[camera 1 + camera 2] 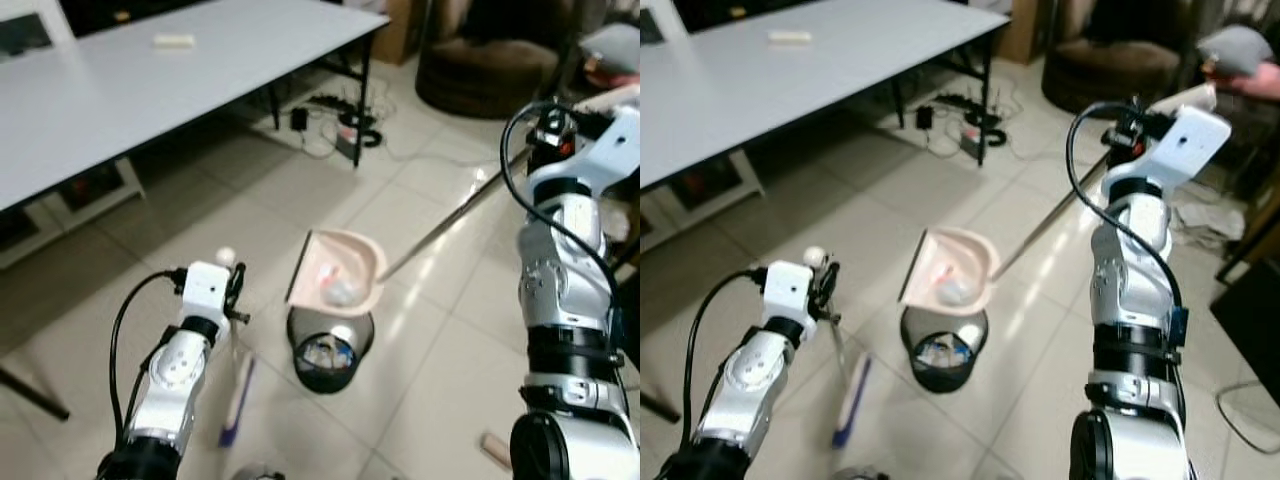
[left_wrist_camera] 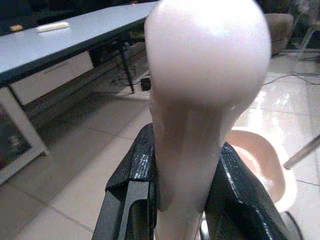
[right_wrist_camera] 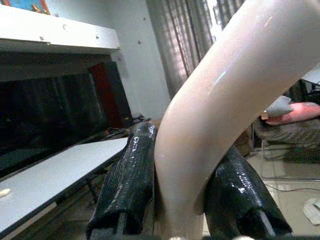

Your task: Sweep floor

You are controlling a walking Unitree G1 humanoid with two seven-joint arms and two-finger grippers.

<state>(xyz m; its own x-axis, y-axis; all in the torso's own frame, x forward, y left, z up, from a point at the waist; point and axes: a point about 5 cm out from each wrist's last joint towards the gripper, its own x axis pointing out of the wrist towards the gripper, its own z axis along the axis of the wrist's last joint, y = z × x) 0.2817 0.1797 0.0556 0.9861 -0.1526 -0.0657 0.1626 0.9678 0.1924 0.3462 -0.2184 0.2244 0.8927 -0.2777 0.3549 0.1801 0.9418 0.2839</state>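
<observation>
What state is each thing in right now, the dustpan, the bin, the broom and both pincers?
Dustpan: held above the bin, tilted, debris inside.
Trash bin: open, upright, rubbish inside.
Broom: head down on the floor, handle up.
Left pincer: shut on the broom handle.
Right pincer: shut on the dustpan handle.

The floor (image 1: 420,400) is laid with pale glossy tiles that catch bright reflections of light. A long white table (image 1: 150,80) on black legs stands on the left, with a small pale object (image 1: 174,41) lying on its top, too small to identify. Below its far end, a black power strip and tangled cables (image 1: 340,115) lie on the tiles. Behind them sits a dark brown round seat (image 1: 490,70), perhaps a pouf or low armchair. The right wrist view shows a white wall (image 3: 130,45), grey-brown curtains (image 3: 187,40) and a white shelf (image 3: 55,32) above a dark cabinet (image 3: 50,120).
</observation>
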